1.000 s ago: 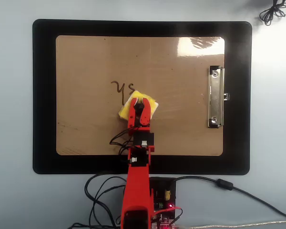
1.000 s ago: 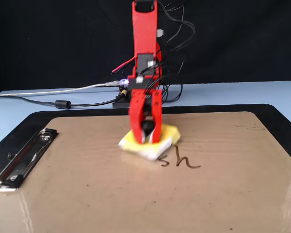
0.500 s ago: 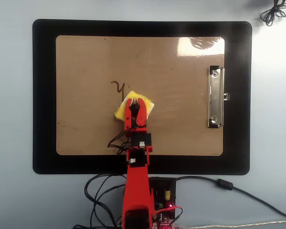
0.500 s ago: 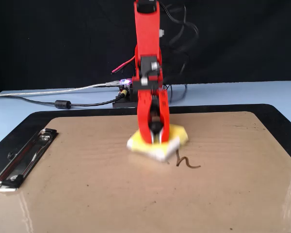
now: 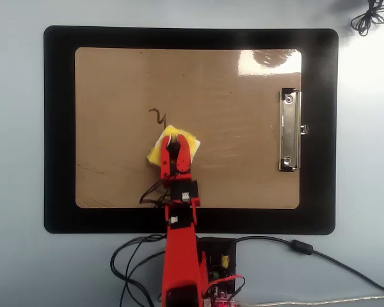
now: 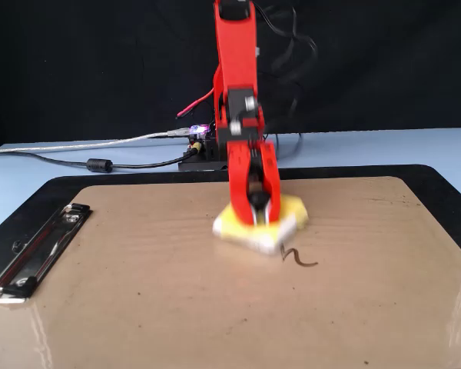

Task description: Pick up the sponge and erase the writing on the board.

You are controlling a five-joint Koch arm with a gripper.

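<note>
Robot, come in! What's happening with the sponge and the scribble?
Jaws shut on sponge, pressing it on the board. One squiggle of writing left beside the sponge. Nothing in the way.

1. Your red arm reaches from its base at the bottom edge of the overhead view, stretched forward.
2. Wrist pitched steeply down; in the fixed view the forearm stands nearly upright.
3. Your end effector points down, jaws closed on the sponge, pressing it flat.
</note>
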